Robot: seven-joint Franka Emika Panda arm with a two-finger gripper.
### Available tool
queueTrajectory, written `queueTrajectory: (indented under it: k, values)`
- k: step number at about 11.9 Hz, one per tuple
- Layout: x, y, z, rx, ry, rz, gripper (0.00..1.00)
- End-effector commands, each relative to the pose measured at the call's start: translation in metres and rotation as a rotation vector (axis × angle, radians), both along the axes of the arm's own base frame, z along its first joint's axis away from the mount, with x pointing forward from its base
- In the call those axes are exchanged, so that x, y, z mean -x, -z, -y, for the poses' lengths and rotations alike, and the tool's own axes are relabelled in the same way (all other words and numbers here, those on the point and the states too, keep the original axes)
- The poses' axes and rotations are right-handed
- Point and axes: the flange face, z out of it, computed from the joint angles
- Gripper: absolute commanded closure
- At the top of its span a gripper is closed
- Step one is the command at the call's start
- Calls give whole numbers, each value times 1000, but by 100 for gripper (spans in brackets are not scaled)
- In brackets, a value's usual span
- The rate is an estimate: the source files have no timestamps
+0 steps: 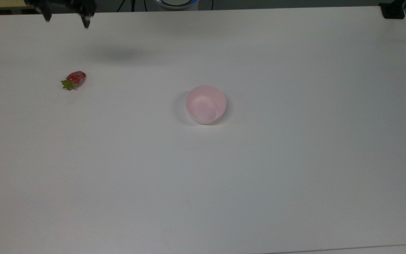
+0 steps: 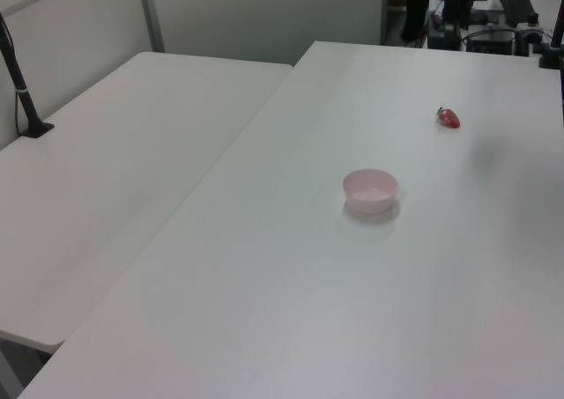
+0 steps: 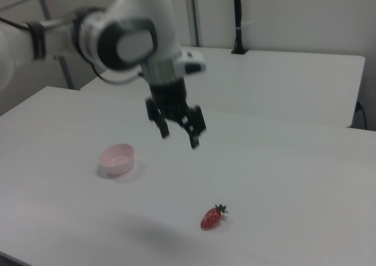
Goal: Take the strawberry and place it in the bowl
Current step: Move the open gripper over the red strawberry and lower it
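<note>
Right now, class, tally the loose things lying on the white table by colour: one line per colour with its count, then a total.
Red: 1, the strawberry
Pale pink: 1, the bowl
Total: 2

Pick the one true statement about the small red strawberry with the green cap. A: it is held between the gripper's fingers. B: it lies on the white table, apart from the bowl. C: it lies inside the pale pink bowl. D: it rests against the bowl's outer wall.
B: the small red strawberry with the green cap lies on the bare white table, well apart from the empty pale pink round bowl, while the open black gripper hangs in the air above, holding nothing.
</note>
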Motion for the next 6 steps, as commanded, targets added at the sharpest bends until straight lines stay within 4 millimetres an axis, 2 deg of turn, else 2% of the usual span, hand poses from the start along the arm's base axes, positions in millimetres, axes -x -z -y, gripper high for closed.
queueTrajectory:
  k: [1,3,4,6]
  values:
    - [-7,112,9,30,19,35,0]
    - [-23,175,13,35,115,24,0]
    - [-23,197,23,36,141,10,3]
    - [-14,199,44,36,179,6,9]
